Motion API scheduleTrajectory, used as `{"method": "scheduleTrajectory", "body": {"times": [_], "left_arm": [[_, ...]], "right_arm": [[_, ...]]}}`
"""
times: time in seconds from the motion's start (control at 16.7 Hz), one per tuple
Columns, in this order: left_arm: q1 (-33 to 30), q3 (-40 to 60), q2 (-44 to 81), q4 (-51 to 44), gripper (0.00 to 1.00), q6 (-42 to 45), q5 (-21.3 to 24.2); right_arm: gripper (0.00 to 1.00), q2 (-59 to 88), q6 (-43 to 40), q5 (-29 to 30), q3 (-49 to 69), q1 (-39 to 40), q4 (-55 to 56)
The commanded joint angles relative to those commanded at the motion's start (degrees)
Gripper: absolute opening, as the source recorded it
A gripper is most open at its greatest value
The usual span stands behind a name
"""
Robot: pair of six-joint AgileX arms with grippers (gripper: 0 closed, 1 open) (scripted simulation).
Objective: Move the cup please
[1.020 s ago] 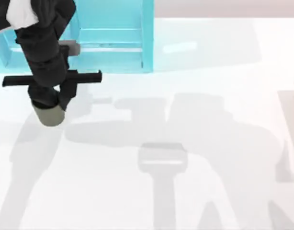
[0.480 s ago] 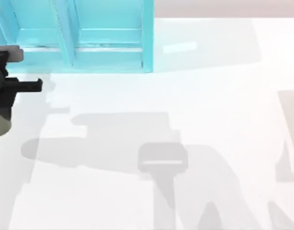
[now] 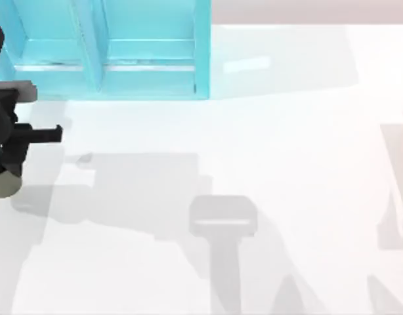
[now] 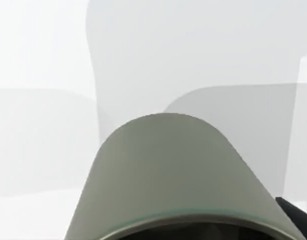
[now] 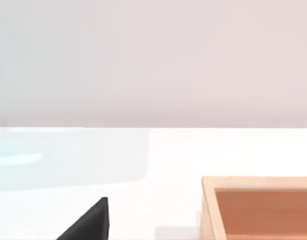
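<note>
Cup [image 3: 4,185] at top view's far left edge, half cut off, held under my left gripper [image 3: 3,172], jaws clamped on it. Right gripper's jaws: can't tell.

Left gripper [image 3: 3,172] cut by top view's left edge, fingers hidden. Cup [image 3: 4,185] half cropped there. Wooden box [image 5: 258,207] runs off frame.
</note>
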Motion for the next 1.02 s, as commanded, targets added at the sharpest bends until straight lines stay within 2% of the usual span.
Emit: {"method": "scheduleTrajectory", "body": {"times": [0.18, 0.42, 1.02], "left_arm": [[0.3, -3.5, 1.6, 4.4, 0.0, 0.6, 0.0], [0.4, -3.8, 1.7, 4.7, 0.0, 0.7, 0.0], [0.4, -3.8, 1.7, 4.7, 0.75, 0.7, 0.0]], "right_arm": [[1.0, 0.0, 0.0, 0.0, 0.0, 0.0, 0.0], [1.0, 0.0, 0.0, 0.0, 0.0, 0.0, 0.0], [1.0, 0.0, 0.0, 0.0, 0.0, 0.0, 0.0]]}}
